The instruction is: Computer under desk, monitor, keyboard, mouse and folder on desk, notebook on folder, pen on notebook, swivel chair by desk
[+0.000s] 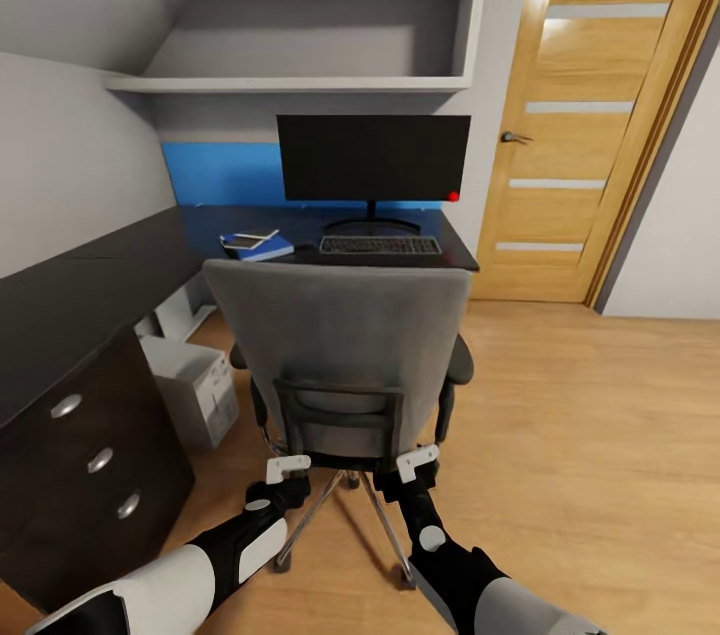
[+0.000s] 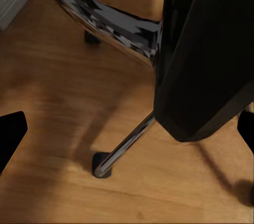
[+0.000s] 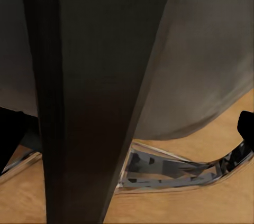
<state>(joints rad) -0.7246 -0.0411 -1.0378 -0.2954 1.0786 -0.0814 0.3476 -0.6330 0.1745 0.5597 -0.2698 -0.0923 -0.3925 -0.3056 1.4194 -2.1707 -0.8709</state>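
Grey padded fabric covers the tall back of the swivel chair [image 1: 350,345], which faces away from the head camera and hides its own seat and part of the long black-topped desk [image 1: 90,290]; only slices of its chrome star base [image 1: 330,505] and castors show below. Behind it on the desk stand the wide black-fronted monitor [image 1: 373,158] and the slim dark keyboard [image 1: 380,244], with a flat bright blue folder [image 1: 262,246] beside them carrying small items too blurred to name. A light grey box-shaped computer tower [image 1: 195,390] sits on the wooden floor [image 1: 580,415] under the desk. Both arms reach forward low, side by side. The left gripper [image 1: 287,464] and the right gripper [image 1: 417,461] each lie against the chair's black lower frame with black fingertips apart, jaws spread, but whether either pinches the frame I cannot tell. Wrist views show dark frame, glossy chrome legs and castors.
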